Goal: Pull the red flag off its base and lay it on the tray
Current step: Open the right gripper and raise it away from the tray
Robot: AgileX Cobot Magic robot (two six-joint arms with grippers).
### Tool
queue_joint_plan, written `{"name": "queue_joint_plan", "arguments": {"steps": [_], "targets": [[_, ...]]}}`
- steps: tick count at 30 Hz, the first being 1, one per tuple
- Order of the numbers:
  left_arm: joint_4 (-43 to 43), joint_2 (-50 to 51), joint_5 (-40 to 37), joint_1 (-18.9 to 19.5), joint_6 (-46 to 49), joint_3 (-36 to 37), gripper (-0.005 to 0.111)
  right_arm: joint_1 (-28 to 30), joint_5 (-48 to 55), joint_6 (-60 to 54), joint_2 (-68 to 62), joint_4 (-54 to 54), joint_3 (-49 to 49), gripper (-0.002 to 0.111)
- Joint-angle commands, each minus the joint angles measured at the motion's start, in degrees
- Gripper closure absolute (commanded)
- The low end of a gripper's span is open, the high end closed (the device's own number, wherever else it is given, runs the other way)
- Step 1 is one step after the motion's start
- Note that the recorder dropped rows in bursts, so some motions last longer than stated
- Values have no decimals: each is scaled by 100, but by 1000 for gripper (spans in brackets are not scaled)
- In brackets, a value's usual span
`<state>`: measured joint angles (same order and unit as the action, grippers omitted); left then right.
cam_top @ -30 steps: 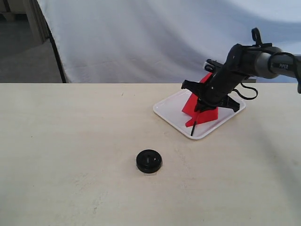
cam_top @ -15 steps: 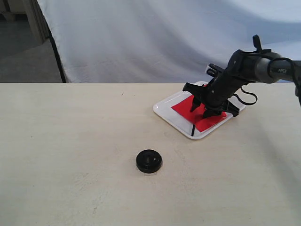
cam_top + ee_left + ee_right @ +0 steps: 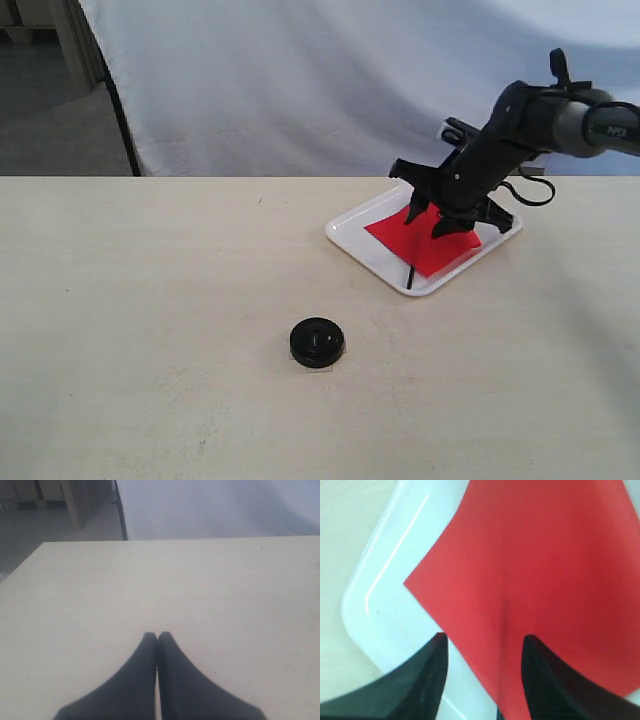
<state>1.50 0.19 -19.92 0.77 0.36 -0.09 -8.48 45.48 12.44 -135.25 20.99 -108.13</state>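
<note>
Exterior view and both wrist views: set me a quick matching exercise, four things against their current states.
1 red flag
2 base
3 left gripper
4 right gripper

A shut, over the table
B open, over the flag
C flat on the tray
D standing on the table, no pole in it

Pairs: 1-C, 2-D, 3-A, 4-B

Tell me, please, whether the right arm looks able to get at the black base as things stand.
Probably yes: the base stands alone on the table, nothing crowding it, and the right gripper hangs open above the red flag on the tray, holding nothing.
</note>
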Motion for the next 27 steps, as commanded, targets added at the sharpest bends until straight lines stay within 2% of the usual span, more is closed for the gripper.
{"name": "queue_joint_plan", "arguments": {"steps": [1, 3, 8, 9, 14, 17, 21, 27], "targets": [[15, -19, 26, -16, -36, 9, 107, 46, 451, -339, 368, -157, -37, 65], [15, -19, 26, -16, -36, 9, 107, 46, 604, -504, 519, -281, -37, 72], [15, -19, 26, -16, -36, 9, 107, 46, 938, -654, 780, -658, -37, 107], [15, -19, 26, -16, -36, 9, 107, 46, 1105, -888, 833, -752, -37, 109], [15, -19, 26, -16, -36, 9, 107, 213, 1957, -1479, 917, -908, -37, 109], [15, -19, 26, -16, -36, 9, 107, 760, 2448, -1479, 917, -935, -37, 109], [15, -19, 26, -16, -36, 9, 107, 1217, 2448, -1444, 1501, -1516, 411, 109], [15, -19, 26, -16, -36, 9, 107, 1236, 2066, -1597, 2743, -1831, 1313, 109]]}}
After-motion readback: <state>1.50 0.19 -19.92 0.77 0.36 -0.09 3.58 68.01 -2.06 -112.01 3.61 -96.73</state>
